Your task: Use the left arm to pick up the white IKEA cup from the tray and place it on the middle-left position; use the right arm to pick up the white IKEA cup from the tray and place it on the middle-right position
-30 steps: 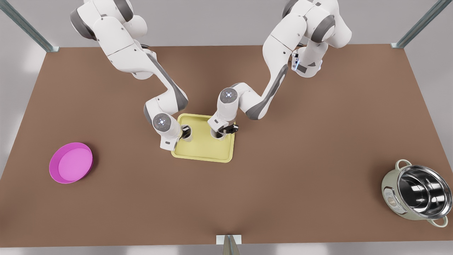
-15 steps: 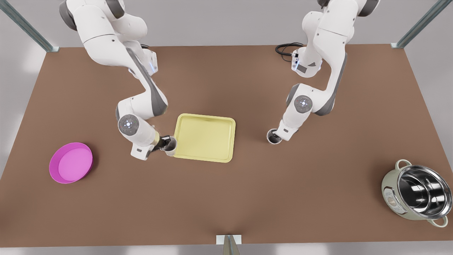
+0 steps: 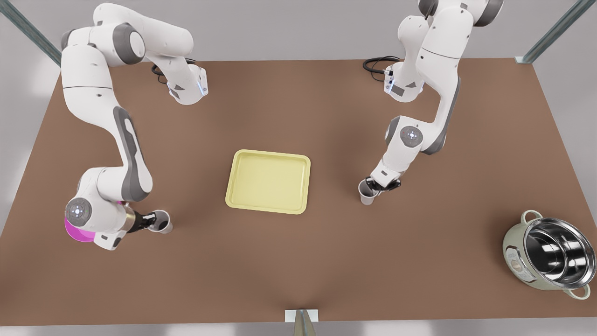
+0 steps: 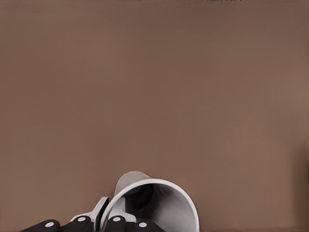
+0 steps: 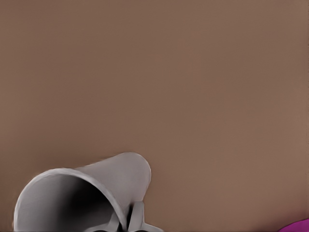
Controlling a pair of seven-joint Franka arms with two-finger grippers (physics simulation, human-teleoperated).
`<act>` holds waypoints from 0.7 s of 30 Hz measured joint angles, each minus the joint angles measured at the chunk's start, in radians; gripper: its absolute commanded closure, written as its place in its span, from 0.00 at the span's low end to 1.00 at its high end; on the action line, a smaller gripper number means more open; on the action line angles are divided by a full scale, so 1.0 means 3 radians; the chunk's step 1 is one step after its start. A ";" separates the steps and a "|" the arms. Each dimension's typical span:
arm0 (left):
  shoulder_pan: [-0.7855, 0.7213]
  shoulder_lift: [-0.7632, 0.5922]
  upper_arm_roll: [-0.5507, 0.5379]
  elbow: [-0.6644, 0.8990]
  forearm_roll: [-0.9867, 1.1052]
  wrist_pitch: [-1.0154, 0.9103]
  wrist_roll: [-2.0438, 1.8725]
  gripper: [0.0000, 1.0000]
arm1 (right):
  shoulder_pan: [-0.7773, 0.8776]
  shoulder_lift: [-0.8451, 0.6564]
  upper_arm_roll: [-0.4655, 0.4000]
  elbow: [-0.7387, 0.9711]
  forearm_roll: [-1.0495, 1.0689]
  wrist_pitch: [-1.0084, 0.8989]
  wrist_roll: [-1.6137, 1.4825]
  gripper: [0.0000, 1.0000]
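Note:
The pale yellow tray lies at the table's middle with nothing in it. My left gripper is on the arm at the front view's right. It is shut on the rim of a white cup, held upright just right of the tray. The left wrist view looks into this cup, with the left gripper pinching its rim. My right gripper, at the front view's left, is shut on the second white cup. That cup and the right gripper appear in the right wrist view.
A round magenta bowl lies mostly under the right arm's wrist, and its edge appears in the right wrist view. A steel pot stands at the front view's near right corner. Bare brown table lies between the tray and both cups.
Both arms lifted a cup off the tray and swung outward: the right one far toward the front view's left and nearer the camera, the left one a short way right, then slightly down.

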 measured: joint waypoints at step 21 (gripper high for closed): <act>0.0062 -0.1119 0.0047 0.1509 0.0170 -0.2598 0.0542 0.00 | -0.0080 0.0260 0.0003 0.0163 0.0257 0.0119 -0.1133 0.43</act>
